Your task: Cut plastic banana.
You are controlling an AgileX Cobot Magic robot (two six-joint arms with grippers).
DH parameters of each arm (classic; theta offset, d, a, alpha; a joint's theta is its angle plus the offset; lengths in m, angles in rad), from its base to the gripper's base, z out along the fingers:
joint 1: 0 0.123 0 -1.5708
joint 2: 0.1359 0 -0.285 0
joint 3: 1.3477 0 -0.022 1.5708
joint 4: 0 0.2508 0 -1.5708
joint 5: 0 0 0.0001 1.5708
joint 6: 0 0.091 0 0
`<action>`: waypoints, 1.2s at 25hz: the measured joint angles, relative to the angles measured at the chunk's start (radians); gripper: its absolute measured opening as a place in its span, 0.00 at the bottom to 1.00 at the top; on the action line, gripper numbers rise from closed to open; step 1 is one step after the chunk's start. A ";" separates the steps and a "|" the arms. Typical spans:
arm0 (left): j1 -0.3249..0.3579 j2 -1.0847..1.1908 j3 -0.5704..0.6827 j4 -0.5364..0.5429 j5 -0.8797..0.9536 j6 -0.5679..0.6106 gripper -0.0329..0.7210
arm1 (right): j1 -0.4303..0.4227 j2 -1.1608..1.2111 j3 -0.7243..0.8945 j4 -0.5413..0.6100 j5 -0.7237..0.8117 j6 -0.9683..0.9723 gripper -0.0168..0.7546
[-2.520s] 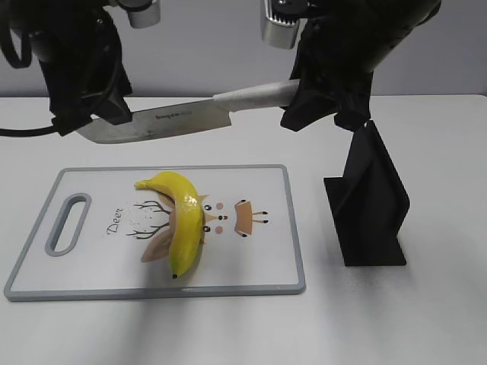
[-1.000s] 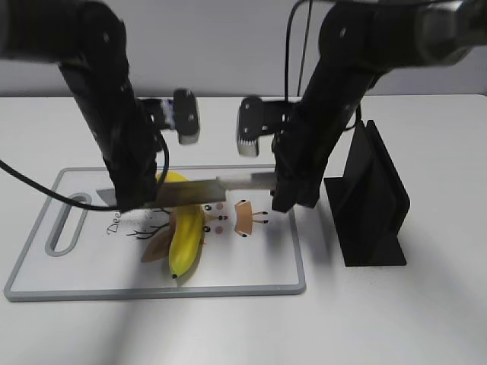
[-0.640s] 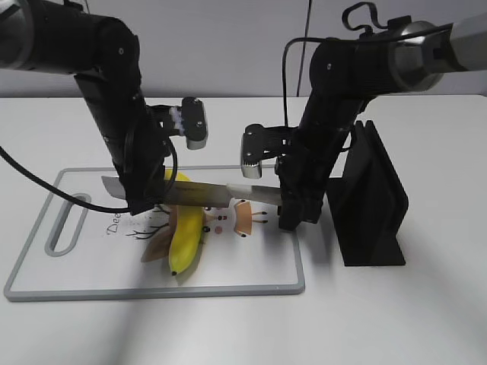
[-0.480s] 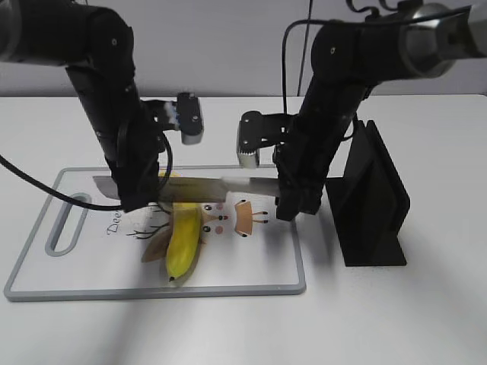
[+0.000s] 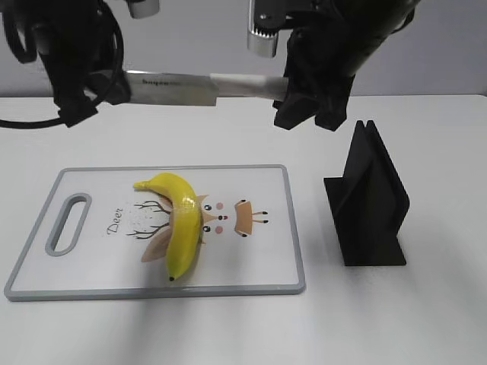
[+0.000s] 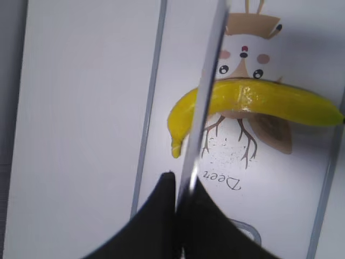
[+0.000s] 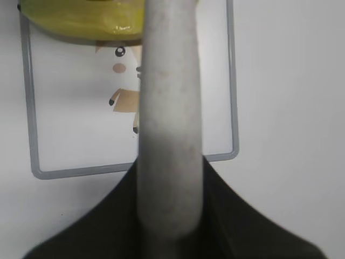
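The plastic banana (image 5: 180, 220) is yellow and curved and lies whole on the white cutting board (image 5: 99, 262); it also shows in the left wrist view (image 6: 259, 100) and at the top of the right wrist view (image 7: 81, 19). A kitchen knife (image 5: 171, 85) is held level high above the board. My left gripper (image 5: 95, 84) is shut on the blade's tip end (image 6: 207, 102). My right gripper (image 5: 293, 87) is shut on the knife's pale grey handle (image 7: 170, 135).
The board has a grey rim, a handle slot (image 5: 68, 222) at its left and a deer drawing (image 5: 228, 217). A black knife stand (image 5: 373, 205) stands on the white table to the right of the board.
Both arms came down with the knife onto the banana's middle, then lifted it back up. The knife now hangs high above the board. The banana has shifted little.
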 joint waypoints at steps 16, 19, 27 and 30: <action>-0.002 -0.049 -0.001 -0.035 -0.040 -0.029 0.42 | 0.000 -0.032 0.000 0.033 0.004 0.021 0.24; -0.002 -0.051 -0.002 -0.043 -0.041 -0.030 0.68 | 0.000 -0.032 0.000 0.036 0.004 0.028 0.24; -0.001 -0.101 -0.002 0.001 -0.066 -0.137 0.83 | 0.000 -0.031 0.000 0.036 0.014 0.127 0.24; 0.027 -0.147 -0.002 0.048 -0.088 -0.314 0.83 | 0.000 -0.031 -0.021 0.021 0.080 0.210 0.24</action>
